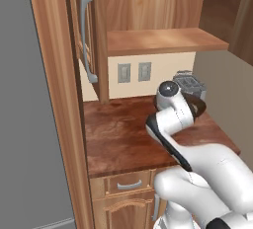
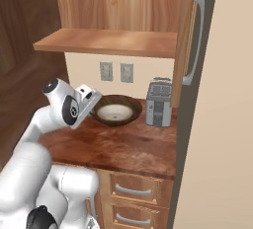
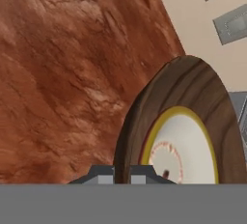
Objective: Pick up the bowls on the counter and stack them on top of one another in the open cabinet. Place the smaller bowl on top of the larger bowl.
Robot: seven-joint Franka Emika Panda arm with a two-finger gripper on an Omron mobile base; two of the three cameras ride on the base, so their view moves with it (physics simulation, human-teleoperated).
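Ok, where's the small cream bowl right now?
In the right base view the cream bowl sits inside the brown wooden bowl on the counter, left of the grey toaster, below the wall outlets.

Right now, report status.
Tool shut on brown bowl's rim. Cream bowl sits inside it, on counter. Toaster beside.

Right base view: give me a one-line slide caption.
The hand shut at the rim of the brown bowl, the cream bowl nested inside, beside the toaster on the counter.

Kitchen, wooden counter point(image 2: 123, 146), toaster point(image 2: 158, 104), cabinet point(image 2: 111, 41)
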